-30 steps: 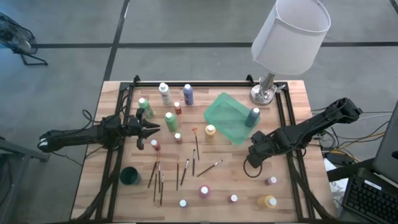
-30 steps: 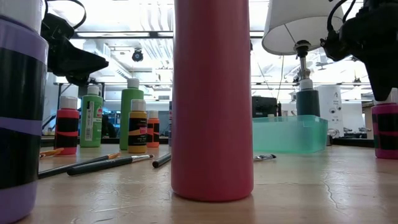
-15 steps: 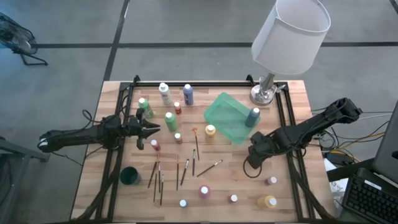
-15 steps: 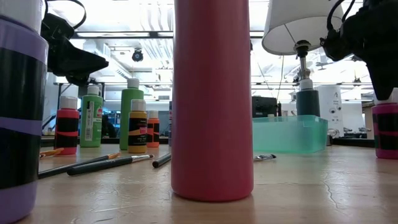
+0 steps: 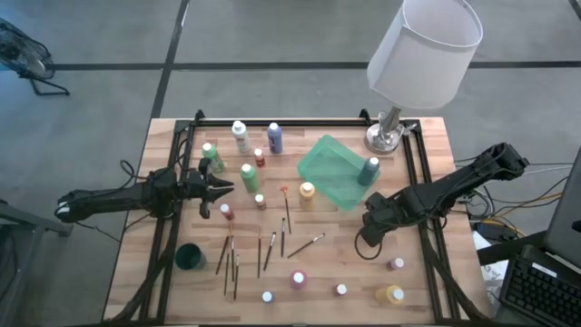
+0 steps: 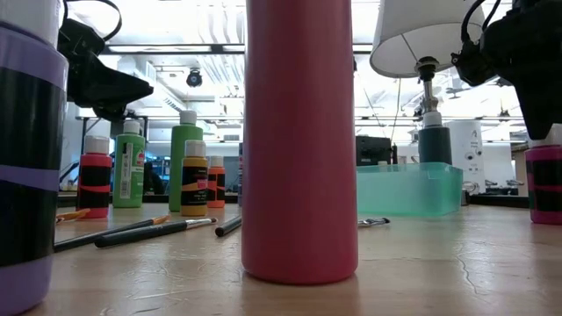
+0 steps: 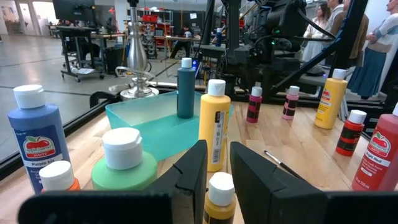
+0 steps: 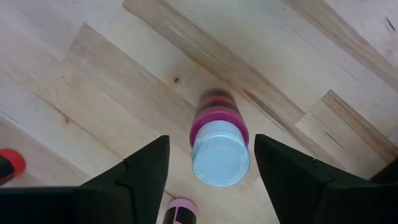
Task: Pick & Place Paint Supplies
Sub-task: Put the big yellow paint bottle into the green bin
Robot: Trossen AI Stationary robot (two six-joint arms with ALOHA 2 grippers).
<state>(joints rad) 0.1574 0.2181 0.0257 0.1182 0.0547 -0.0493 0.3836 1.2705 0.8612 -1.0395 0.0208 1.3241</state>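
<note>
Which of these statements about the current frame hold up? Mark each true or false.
1. A dark teal bottle stands in the green tray. True.
2. The right pincer is shut on a brush. False: it is open, above a pink bottle with a white cap.
3. The left pincer holds a green bottle. False: it is open and empty.
4. The dark green cup sits near the table's left front. True.
5. The lamp lies tipped over. False: it stands upright.
</note>
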